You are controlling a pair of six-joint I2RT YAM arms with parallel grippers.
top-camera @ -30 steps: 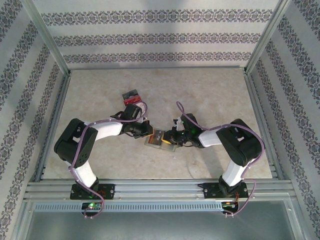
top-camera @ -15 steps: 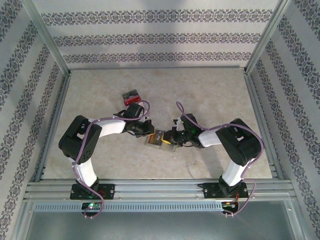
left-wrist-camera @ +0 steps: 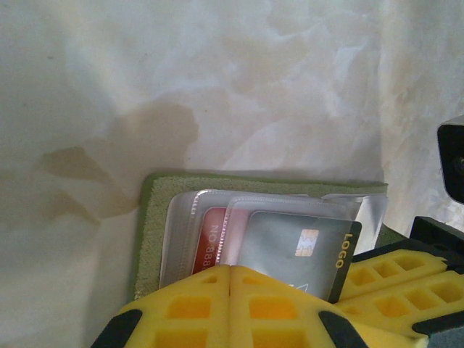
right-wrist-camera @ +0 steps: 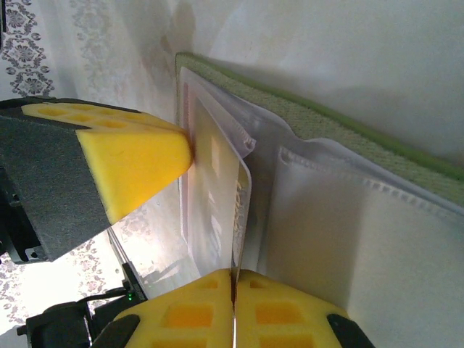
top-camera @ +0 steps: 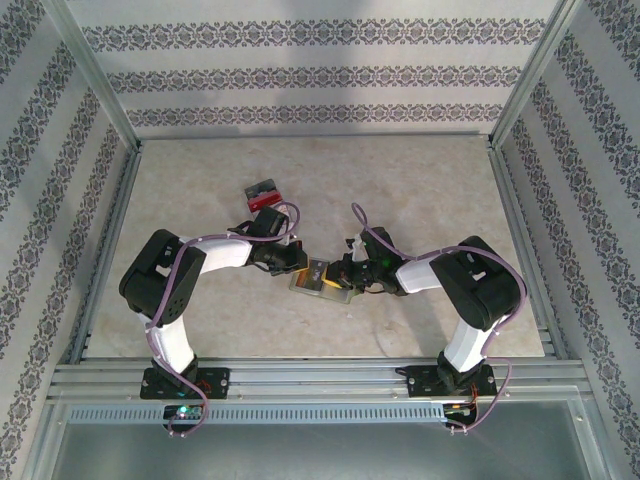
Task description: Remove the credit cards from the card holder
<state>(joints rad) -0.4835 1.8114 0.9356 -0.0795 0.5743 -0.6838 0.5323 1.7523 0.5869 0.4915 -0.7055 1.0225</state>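
Both grippers sat mid-table, fingers pressed together: the left gripper [left-wrist-camera: 230, 304] pressed on a dark grey card's clear sleeve in the olive card holder [left-wrist-camera: 152, 217], while the right gripper [right-wrist-camera: 233, 308] pinched the right edge of the card and its sleeve. The left wrist view caught a red card [left-wrist-camera: 206, 232] sleeved at nine o'clock of the grey one; overhead, removed cards [top-camera: 264, 192] lay beyond at eleven o'clock, so the task looked roughly half done.

Left arm [top-camera: 165, 285] and right arm [top-camera: 480, 285] fold in, elbows out, from the near edge of the table [top-camera: 420, 190], wrists low, left gripper [top-camera: 298, 262] and right gripper [top-camera: 338, 278] almost tip to tip, yellow pads [left-wrist-camera: 188, 304] pressed tight together
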